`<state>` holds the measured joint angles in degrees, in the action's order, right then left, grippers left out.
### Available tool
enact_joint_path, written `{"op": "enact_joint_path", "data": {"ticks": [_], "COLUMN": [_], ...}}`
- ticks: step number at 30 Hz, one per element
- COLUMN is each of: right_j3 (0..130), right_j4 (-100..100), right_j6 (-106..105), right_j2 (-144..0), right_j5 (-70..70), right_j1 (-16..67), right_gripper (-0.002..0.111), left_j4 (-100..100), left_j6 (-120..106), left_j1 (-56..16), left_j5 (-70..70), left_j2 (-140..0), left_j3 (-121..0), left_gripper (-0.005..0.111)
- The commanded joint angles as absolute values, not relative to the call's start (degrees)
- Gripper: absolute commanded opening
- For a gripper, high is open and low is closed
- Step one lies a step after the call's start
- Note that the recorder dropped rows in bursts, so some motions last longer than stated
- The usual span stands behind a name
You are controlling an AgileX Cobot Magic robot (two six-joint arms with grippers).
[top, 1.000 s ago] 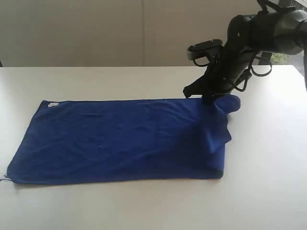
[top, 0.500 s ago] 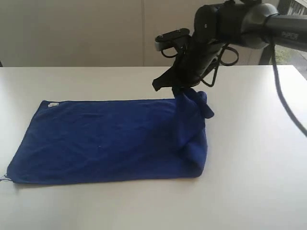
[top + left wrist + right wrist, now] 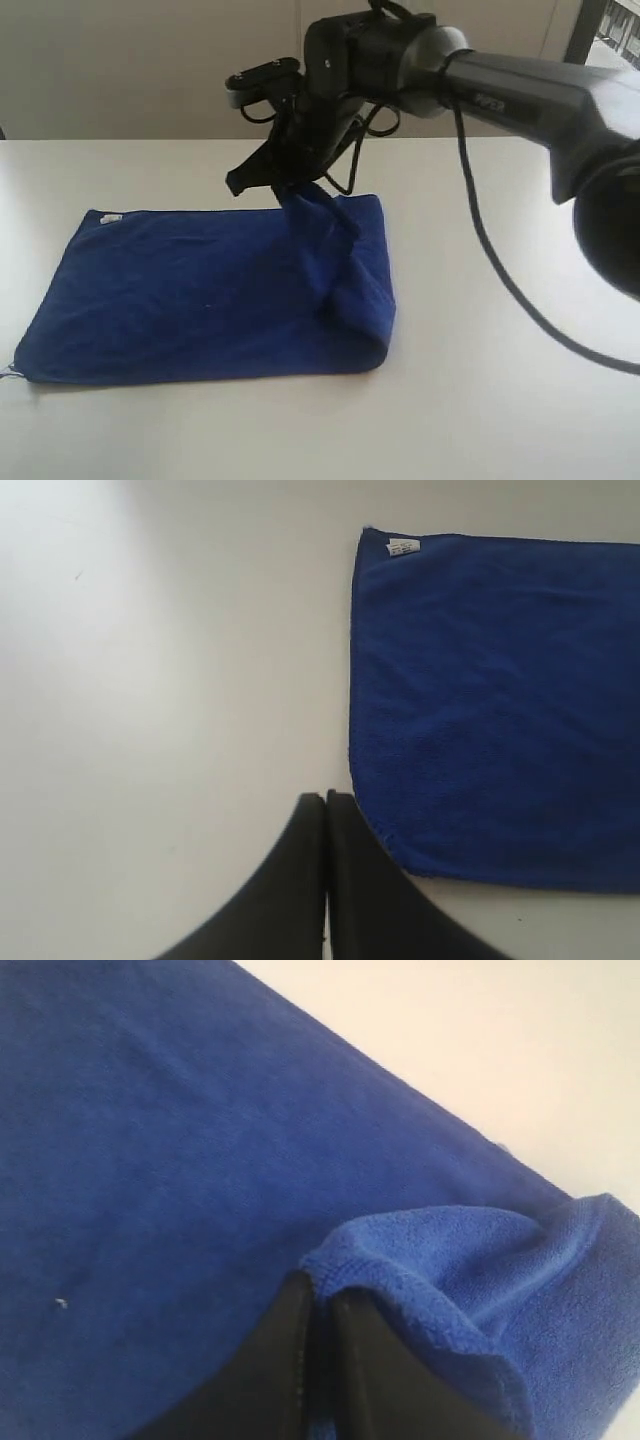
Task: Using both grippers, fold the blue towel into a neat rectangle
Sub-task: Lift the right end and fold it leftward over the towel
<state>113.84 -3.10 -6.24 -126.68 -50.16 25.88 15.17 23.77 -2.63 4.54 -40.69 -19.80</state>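
Observation:
The blue towel (image 3: 200,295) lies spread on the white table, its right end lifted and folding over to the left. My right gripper (image 3: 288,188) is shut on that lifted far edge, above the towel's far side near the middle. In the right wrist view the pinched hem (image 3: 400,1255) bunches over the closed gripper (image 3: 318,1295), with the flat towel below. My left gripper (image 3: 325,798) is shut and empty, hovering over bare table just off the towel's (image 3: 500,700) near left corner. It does not appear in the exterior view.
A small white label (image 3: 111,218) marks the towel's far left corner, also seen as the label (image 3: 403,546) in the left wrist view. A loose thread (image 3: 8,372) sticks out at the near left corner. A black cable (image 3: 500,270) trails from the right arm over the table (image 3: 520,400).
The right gripper has carried the towel's right edge leftwards and slightly up, from the far right corner to near the middle. The fold line has moved left with it.

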Motion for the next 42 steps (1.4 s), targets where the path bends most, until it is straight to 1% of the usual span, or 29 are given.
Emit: {"op": "enact_joint_path", "data": {"ticks": [1, 12, 21, 26, 34, 36, 38, 41, 42], "right_j3": [118.22, 130.21, 139.34, 142.19, 143.43, 143.43, 143.43, 143.43, 143.43], "right_j4": [-4.86, -9.61, -14.1, -18.27, -18.18, -18.18, -18.37, -18.37, -18.37], "right_j6": [-5.98, -5.98, -5.2, -4.95, -4.83, -4.95, -4.95, -4.95, -4.95], "right_j2": [-129.04, -135.22, -141.44, -144.27, -147.44, -148.31, -149.09, -150.45, -150.62], "right_j5": [-50.31, -50.66, -49.46, -47.28, -44.48, -43.3, -42.62, -42.01, -42.02], "right_j1": [28.69, 34.9, 37.55, 37.88, 38.29, 38.29, 38.29, 38.29, 38.29], "right_gripper": [0.005, 0.005, 0.005, 0.005, 0.005, 0.008, 0.014, 0.029, 0.037], "left_j4": [15.45, 15.45, 15.45, 15.45, 15.45, 15.45, 15.45, 15.45, 15.45], "left_j6": [24.21, 24.21, 24.21, 24.21, 24.21, 24.21, 24.21, 24.21, 24.21], "left_j1": [-2.41, -2.41, -2.41, -2.41, -2.41, -2.41, -2.41, -2.41, -2.41], "left_j5": [4.57, 4.57, 4.57, 4.57, 4.57, 4.57, 4.57, 4.57, 4.57], "left_j2": [-40.69, -40.69, -40.69, -40.69, -40.69, -40.69, -40.69, -40.69, -40.69], "left_j3": [-20.15, -20.15, -20.15, -20.15, -20.15, -20.15, -20.15, -20.15, -20.15], "left_gripper": [0.0, 0.0, 0.0, 0.0, 0.0, 0.0, 0.0, 0.0, 0.0]}}
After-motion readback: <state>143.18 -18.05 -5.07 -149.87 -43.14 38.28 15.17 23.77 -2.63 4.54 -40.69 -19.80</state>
